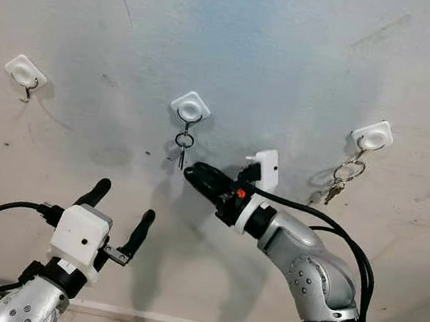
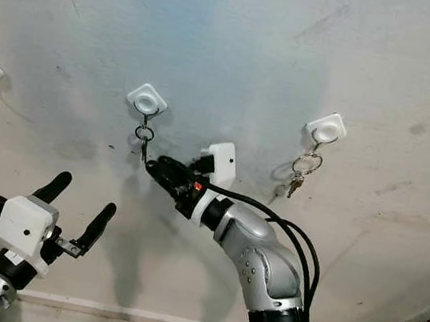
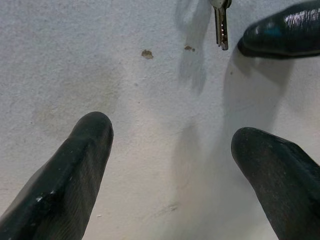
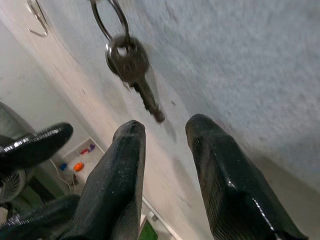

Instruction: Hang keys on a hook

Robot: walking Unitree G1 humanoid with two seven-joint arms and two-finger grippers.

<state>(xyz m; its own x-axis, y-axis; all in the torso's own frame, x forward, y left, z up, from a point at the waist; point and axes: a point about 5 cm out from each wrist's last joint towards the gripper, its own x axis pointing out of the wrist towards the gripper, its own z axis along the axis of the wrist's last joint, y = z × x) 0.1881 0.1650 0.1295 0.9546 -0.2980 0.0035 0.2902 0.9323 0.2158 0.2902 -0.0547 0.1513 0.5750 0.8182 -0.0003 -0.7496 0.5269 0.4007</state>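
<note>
Two keys hang on a ring from the white middle hook [image 1: 190, 107] on the wall. My right gripper [image 1: 190, 173] is just below and right of the keys' tips. In the right wrist view its fingers [image 4: 122, 165] stand slightly open with nothing between them, and the keys hang just beyond the tips, free of them. My left gripper [image 1: 126, 200] is lower left, open and empty, pointing at the wall. The left wrist view catches the keys' tips [image 3: 220, 27].
A white hook [image 1: 372, 136] on the right carries a bunch of keys [image 1: 340, 180]. A third white hook [image 1: 24, 72] on the left holds nothing. The wall is rough and grey-white, with a skirting line and floor at the bottom.
</note>
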